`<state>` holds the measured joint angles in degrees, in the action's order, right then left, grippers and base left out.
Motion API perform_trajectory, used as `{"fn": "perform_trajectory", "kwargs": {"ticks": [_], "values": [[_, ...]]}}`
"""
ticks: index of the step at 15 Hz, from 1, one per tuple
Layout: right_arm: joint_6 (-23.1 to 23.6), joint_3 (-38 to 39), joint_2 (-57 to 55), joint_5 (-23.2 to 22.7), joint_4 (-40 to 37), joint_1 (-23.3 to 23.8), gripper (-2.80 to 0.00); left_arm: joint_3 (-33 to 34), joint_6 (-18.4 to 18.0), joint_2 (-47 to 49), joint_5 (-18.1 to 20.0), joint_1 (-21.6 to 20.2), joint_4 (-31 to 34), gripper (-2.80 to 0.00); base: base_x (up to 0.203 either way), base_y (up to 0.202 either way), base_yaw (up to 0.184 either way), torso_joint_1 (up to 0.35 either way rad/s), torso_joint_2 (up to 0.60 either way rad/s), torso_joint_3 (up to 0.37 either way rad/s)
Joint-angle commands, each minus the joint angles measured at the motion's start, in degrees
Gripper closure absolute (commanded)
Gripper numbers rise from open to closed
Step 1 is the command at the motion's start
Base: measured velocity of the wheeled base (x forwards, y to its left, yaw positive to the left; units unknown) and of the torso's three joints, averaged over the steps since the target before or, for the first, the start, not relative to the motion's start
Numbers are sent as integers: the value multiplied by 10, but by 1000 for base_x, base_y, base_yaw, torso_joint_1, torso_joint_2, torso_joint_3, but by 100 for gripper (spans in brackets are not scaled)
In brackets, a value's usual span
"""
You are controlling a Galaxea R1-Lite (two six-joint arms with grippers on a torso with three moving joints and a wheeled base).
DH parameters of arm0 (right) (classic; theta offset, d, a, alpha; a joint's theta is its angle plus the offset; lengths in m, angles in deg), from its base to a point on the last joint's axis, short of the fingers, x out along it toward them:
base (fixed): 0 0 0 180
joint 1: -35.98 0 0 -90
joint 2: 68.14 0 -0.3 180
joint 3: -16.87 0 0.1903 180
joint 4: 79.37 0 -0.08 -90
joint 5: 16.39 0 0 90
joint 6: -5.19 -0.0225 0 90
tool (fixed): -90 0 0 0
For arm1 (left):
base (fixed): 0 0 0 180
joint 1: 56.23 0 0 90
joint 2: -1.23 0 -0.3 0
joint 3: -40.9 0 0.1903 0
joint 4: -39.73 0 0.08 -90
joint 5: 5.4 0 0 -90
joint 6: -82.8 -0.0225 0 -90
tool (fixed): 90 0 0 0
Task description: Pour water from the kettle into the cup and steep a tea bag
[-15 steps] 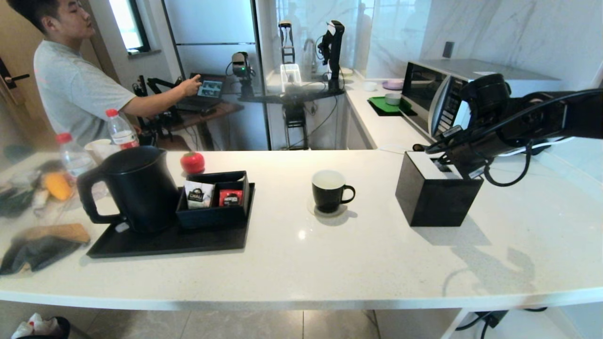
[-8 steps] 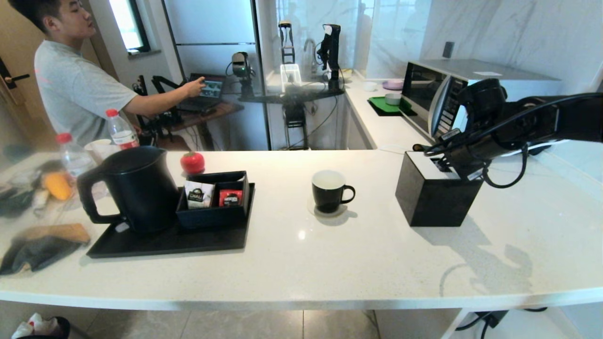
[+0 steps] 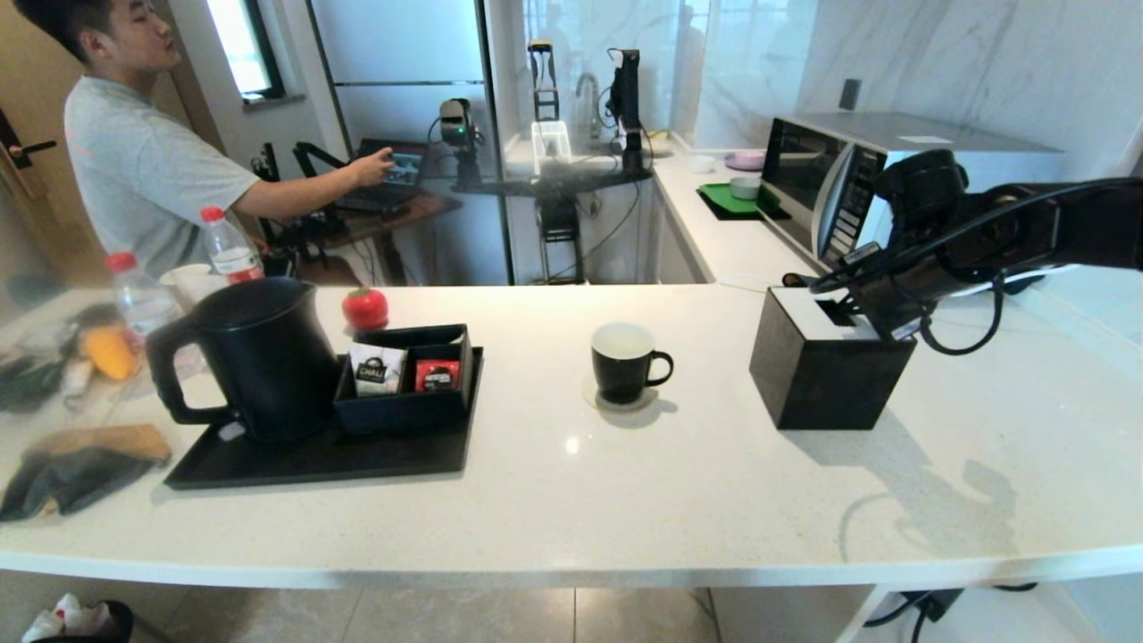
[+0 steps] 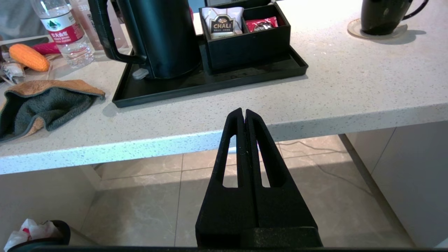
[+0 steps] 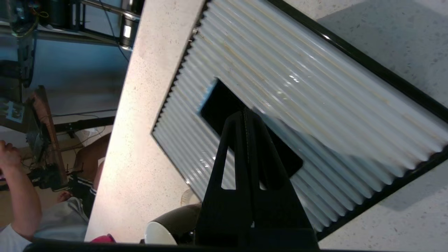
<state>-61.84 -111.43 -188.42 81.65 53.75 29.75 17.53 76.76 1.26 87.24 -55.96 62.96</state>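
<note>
The black kettle (image 3: 259,357) stands on a black tray (image 3: 312,460) at the left of the counter. The black cup (image 3: 622,362) with its white inside sits on a coaster mid-counter. It also shows at the edge of the right wrist view as the cup (image 5: 171,224). My right gripper (image 3: 848,314) is shut, its tips (image 5: 246,111) just over the dark slot in the ribbed white top of a black box (image 3: 821,375). The white CHALI sachet on the tray is a tea bag. My left gripper (image 4: 244,112) is shut and empty, parked in front of the counter's front edge.
On the tray a black compartment box (image 3: 406,406) holds a white CHALI sachet (image 3: 376,369) and a red sachet (image 3: 437,375). Water bottles (image 3: 228,246) and a cloth (image 3: 80,464) lie at the far left. A microwave (image 3: 804,179) stands behind the right arm. A person (image 3: 134,161) stands beyond the counter.
My right arm has moved a little, so the box's slot now shows in the head view. The left arm has not moved.
</note>
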Motion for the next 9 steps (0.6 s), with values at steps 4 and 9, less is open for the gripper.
{"fn": "perform_trajectory", "kwargs": {"ticks": [4, 9], "values": [[47, -36, 71, 0, -6, 1, 0, 0, 0, 0, 0, 0, 0, 0, 0, 0, 0, 0, 0, 0], [323, 52, 257, -50, 3, 2, 0, 0, 0, 0, 0, 0, 0, 0, 0, 0, 0, 0, 0, 0]]}}
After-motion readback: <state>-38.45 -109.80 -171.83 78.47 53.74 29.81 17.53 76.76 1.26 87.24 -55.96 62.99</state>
